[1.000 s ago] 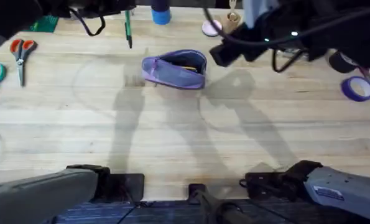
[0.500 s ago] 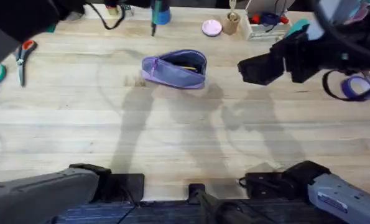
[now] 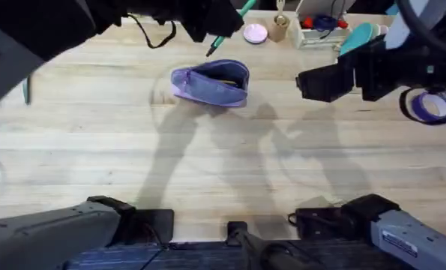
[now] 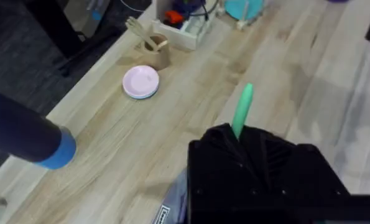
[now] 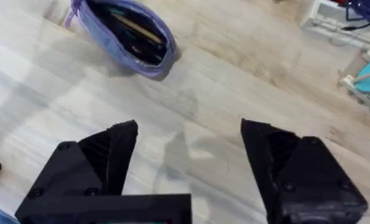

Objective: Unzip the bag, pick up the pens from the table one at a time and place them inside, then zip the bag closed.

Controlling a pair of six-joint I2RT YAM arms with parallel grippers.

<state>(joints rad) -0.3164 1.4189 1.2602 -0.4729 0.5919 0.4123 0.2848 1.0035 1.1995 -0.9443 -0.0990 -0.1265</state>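
Left claw (image 4: 250,158) has carried the green pen (image 3: 224,36) in from the table's far edge; it now hangs just above the bag (image 3: 211,82), at its 12 o'clock, clamped tight on the slim plastic barrel, drop-in likely next. Bag sits upper-middle on the grainy plank table (image 3: 223,165), soft purple fabric, already unzipped. Right claw (image 5: 188,155) has backed off to 3 o'clock, spread wide, empty.

Lighting bright and even, from above. Soft double arm shadows fall across the table (image 3: 208,165) toward the bases. Left arm near the overhead camera reads dark and blurred. Wrist views show mild motion blur; no glare.
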